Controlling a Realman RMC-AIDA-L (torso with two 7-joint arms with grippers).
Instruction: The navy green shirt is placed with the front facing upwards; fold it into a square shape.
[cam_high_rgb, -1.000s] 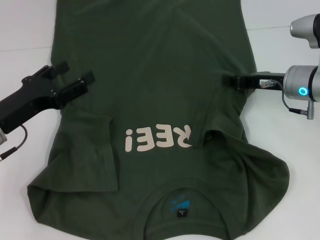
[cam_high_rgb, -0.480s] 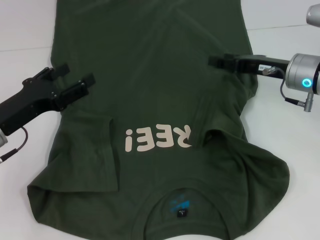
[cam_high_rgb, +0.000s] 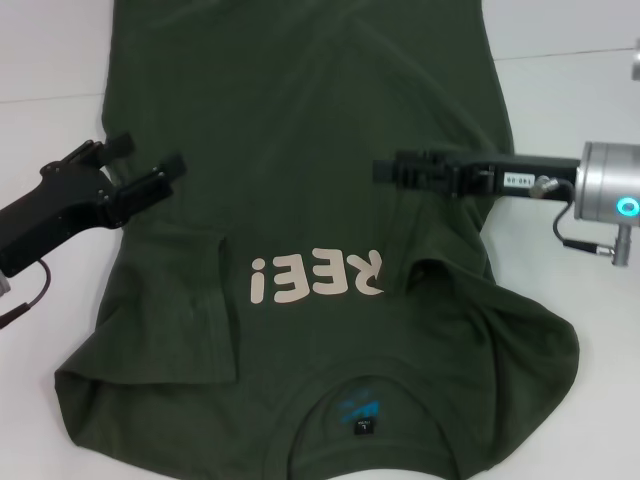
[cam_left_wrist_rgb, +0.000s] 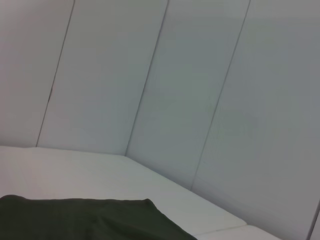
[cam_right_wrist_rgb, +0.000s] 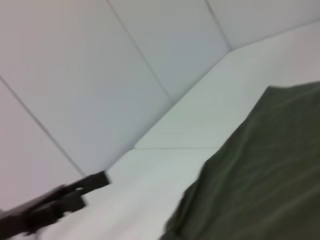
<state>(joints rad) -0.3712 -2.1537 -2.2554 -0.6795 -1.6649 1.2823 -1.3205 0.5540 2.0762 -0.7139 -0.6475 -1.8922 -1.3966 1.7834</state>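
Observation:
The navy green shirt (cam_high_rgb: 300, 130) lies spread front-up on the white table (cam_high_rgb: 50, 60), with its collar (cam_high_rgb: 362, 415) nearest me and pale block letters (cam_high_rgb: 318, 275) across the chest. My left gripper (cam_high_rgb: 148, 158) hovers open over the shirt's left edge at mid-body, with nothing between its fingers. My right gripper (cam_high_rgb: 386, 170) reaches in from the right and sits over the right half of the shirt, above a crease by the armpit. The left wrist view shows only a strip of the shirt (cam_left_wrist_rgb: 90, 220). The right wrist view shows the shirt (cam_right_wrist_rgb: 255, 175) and, far off, the left gripper (cam_right_wrist_rgb: 60, 200).
Bare white table (cam_high_rgb: 570, 90) lies on both sides of the shirt. Pale wall panels (cam_left_wrist_rgb: 175, 90) rise behind the table. The left sleeve (cam_high_rgb: 180, 310) is folded in over the body, and the right sleeve (cam_high_rgb: 530, 330) bulges outward.
My right gripper has swung left from the shirt's right edge to over its right half. The left gripper has drifted slightly left. The shirt has not shifted.

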